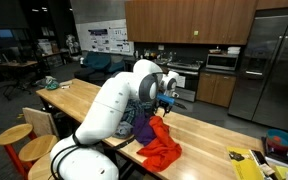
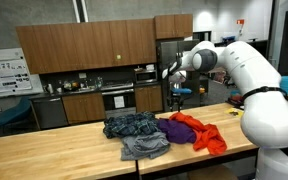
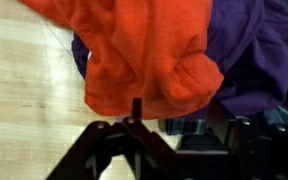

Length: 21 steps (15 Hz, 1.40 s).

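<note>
Hovering over the clothes pile, pre-grasp on the orange cloth

Fingers (image 2: 177, 97) hang clear above the desk (image 2: 44, 150), touching nothing. In the wrist view they look spread, with nothing between them. The orange cloth (image 3: 144, 60) lies crumpled straight below the fingers and fills about a third of that view. The purple cloth (image 3: 249, 50) touches it on 1 side and is partly tucked under it. The plaid cloth (image 2: 132, 125) and grey cloth (image 2: 144, 147) sit further out from the fingers, past the purple one.

My read: this is the approach step, no contact yet. The next move calls for a straight descent onto the raised orange fold nearest the fingers, going deep enough to catch 1 layer only. The purple edge is close, so aim off it or both cloths come up together.
</note>
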Motion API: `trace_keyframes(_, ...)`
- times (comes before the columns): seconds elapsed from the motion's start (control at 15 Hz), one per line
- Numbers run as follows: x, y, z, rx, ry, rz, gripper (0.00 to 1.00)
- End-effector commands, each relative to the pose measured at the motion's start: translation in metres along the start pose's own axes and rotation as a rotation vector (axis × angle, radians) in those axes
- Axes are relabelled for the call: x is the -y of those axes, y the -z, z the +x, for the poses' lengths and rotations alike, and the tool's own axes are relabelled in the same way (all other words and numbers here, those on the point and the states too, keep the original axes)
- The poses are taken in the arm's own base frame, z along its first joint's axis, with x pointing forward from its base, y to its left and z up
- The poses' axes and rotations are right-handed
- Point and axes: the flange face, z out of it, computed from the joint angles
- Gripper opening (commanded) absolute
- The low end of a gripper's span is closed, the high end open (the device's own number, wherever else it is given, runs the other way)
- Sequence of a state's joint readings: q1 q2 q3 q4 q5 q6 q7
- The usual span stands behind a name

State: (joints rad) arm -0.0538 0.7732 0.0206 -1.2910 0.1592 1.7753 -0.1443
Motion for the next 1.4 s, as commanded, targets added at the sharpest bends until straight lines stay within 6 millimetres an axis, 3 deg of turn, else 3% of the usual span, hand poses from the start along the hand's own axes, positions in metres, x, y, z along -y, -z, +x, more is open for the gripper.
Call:
trace_keyframes(0.0,-0.0032,0.0062,0.0017,0.01,-0.017,-0.005,0.46)
trace_keyframes(0.13,-0.0047,0.0071,0.0016,0.012,-0.02,-0.006,0.51)
trace_keyframes(0.47,-0.0079,0.008,0.003,0.015,-0.027,-0.006,0.88)
trace_keyframes(0.73,-0.0078,0.0068,0.0011,0.021,-0.022,-0.007,0.95)
trace_keyframes(1.33,-0.0032,0.0063,-0.0024,0.019,-0.011,-0.012,0.72)
